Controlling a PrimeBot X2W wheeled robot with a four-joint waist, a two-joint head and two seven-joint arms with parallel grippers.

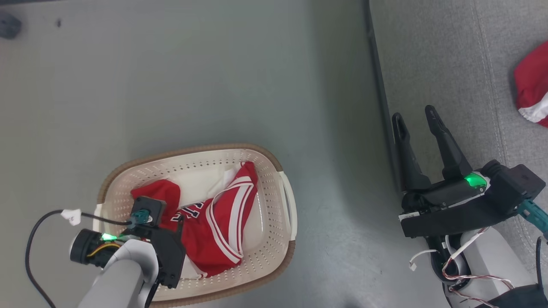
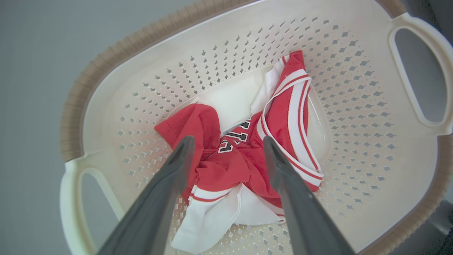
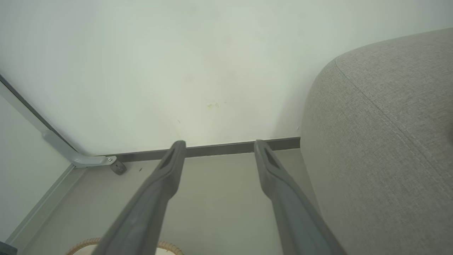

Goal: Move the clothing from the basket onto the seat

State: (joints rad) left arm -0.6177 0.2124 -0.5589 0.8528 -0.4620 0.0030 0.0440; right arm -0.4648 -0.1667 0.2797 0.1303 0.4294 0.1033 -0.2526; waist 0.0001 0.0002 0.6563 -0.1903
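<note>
While the left gripper [image 2: 227, 141] hangs with jaws wide and empty just above the red clothing [image 1: 218, 222] crumpled inside the basket [image 1: 274, 188], the right gripper [image 1: 413, 113], jaws also wide and empty, sits right of the basket at the edge of the seat [image 1: 449, 64], another red garment [image 1: 531, 90] lying farther right on it.

Basket [image 1: 205, 149] on grey floor [image 1: 214, 77]; red garment [image 1: 533, 85] on seat [image 1: 449, 64].

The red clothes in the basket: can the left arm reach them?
Probably yes. The open left gripper hangs right over the clothes, within the basket, with nothing in between.
</note>
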